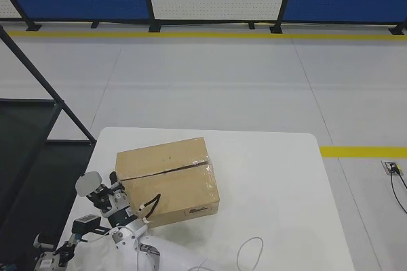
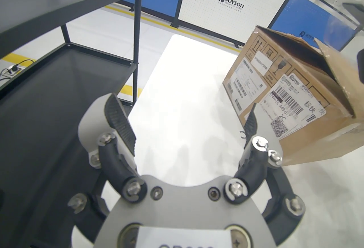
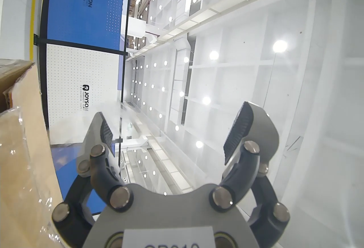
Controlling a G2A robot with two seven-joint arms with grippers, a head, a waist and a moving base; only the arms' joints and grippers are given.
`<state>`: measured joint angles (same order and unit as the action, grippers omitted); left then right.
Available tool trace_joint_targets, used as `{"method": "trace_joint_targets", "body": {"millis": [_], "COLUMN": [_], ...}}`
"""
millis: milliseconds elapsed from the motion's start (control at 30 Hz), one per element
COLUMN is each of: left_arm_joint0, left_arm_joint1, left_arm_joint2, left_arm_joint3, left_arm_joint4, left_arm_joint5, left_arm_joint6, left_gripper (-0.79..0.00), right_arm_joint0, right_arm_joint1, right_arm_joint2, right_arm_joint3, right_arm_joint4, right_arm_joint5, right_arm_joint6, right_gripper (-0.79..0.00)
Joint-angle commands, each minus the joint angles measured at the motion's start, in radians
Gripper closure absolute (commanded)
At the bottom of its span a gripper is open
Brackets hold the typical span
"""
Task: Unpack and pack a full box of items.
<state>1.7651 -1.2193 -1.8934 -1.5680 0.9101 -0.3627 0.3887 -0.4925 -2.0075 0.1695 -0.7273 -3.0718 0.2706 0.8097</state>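
Observation:
A brown cardboard box (image 1: pixel 166 179) sits on the white table (image 1: pixel 271 196), left of centre, with a slit tape seam across its top. In the left wrist view the box (image 2: pixel 284 107) shows its labelled side, and one top flap (image 2: pixel 332 67) stands slightly lifted. My left gripper (image 2: pixel 182 107) is open over bare table, at its left edge, holding nothing. My right gripper (image 3: pixel 173 115) is open and empty, facing the ceiling, with the taped box (image 3: pixel 20 147) close beside one finger. My right arm is at the box's near left corner.
A black shelf rack (image 1: pixel 20 156) stands off the table's left edge, close to my left gripper (image 2: pixel 57 75). A thin white cable (image 1: pixel 247 251) loops on the table's near edge. The table right of the box is bare. Blue and white partitions (image 1: pixel 217 8) line the far floor.

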Motion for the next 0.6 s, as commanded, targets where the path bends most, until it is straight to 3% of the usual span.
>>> {"method": "trace_joint_targets", "body": {"millis": [0, 400, 567], "left_arm_joint0": [0.001, 0.010, 0.013], "left_arm_joint1": [0.000, -0.006, -0.007], "left_arm_joint2": [0.000, 0.009, 0.010], "left_arm_joint3": [-0.001, -0.007, -0.013], "left_arm_joint4": [0.003, 0.015, 0.021], "left_arm_joint5": [-0.004, -0.011, -0.007], "left_arm_joint6": [0.001, 0.005, 0.001], "left_gripper": [-0.785, -0.785, -0.785], "right_arm_joint0": [0.000, 0.016, 0.006], "right_arm_joint1": [-0.001, -0.012, -0.006], "right_arm_joint2": [0.000, 0.000, 0.000], "right_arm_joint3": [-0.003, -0.016, -0.049], "right_arm_joint4": [0.000, 0.000, 0.000], "right_arm_joint5": [-0.001, 0.012, 0.112], "right_arm_joint6": [-0.005, 0.021, 0.049], "right_gripper": [-0.785, -0.785, -0.785]}}
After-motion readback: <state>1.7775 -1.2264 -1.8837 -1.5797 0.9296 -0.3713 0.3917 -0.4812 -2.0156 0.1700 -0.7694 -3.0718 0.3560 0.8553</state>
